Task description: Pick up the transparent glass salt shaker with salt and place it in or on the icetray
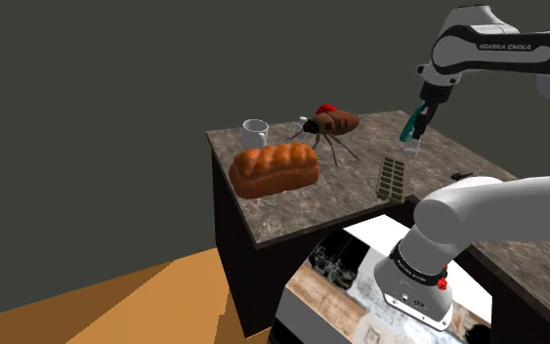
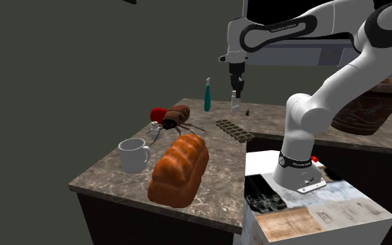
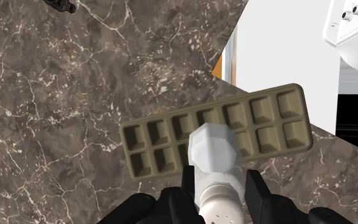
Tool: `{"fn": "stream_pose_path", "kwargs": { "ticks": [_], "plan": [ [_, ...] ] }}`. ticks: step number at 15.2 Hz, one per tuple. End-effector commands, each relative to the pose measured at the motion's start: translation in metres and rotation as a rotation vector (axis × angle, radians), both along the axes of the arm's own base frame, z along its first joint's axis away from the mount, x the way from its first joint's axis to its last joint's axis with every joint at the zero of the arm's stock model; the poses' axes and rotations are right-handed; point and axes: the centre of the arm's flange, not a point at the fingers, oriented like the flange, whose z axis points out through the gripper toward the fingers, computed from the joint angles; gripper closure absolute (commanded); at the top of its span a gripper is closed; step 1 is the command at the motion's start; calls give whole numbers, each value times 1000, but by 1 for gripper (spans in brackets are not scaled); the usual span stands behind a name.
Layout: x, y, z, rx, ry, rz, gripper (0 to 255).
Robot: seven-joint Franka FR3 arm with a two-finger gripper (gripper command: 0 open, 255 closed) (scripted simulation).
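Observation:
A pale, faceted-top salt shaker (image 3: 214,154) sits clasped between my gripper's (image 3: 222,184) two black fingers (image 3: 258,192). It hangs above the marble counter, over one long edge of the olive-brown ice tray (image 3: 165,137). In the shoulder view the gripper (image 1: 415,134) holds the shaker (image 1: 412,149) well above the tray (image 1: 393,180), which lies near the counter's front edge. The second exterior view shows the shaker (image 2: 234,103) under the gripper (image 2: 235,94), behind and above the tray (image 2: 232,129).
A bread loaf (image 1: 274,168), a white mug (image 1: 254,132) and a brown insect figure (image 1: 329,124) occupy the counter's left half in the shoulder view. A teal upright object (image 2: 207,95) and a small dark item (image 2: 248,110) stand near the gripper. A brown bowl (image 2: 368,104) is at the second exterior view's right.

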Motion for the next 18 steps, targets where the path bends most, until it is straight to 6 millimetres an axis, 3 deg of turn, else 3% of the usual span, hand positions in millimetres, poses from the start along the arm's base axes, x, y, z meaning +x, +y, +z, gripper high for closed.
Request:
{"fn": "stream_pose_path", "kwargs": {
  "ticks": [1, 18],
  "plan": [
    [-4, -2, -8, 0, 0, 1, 255],
    [-4, -2, -98, 0, 0, 1, 255]
  ]
}}
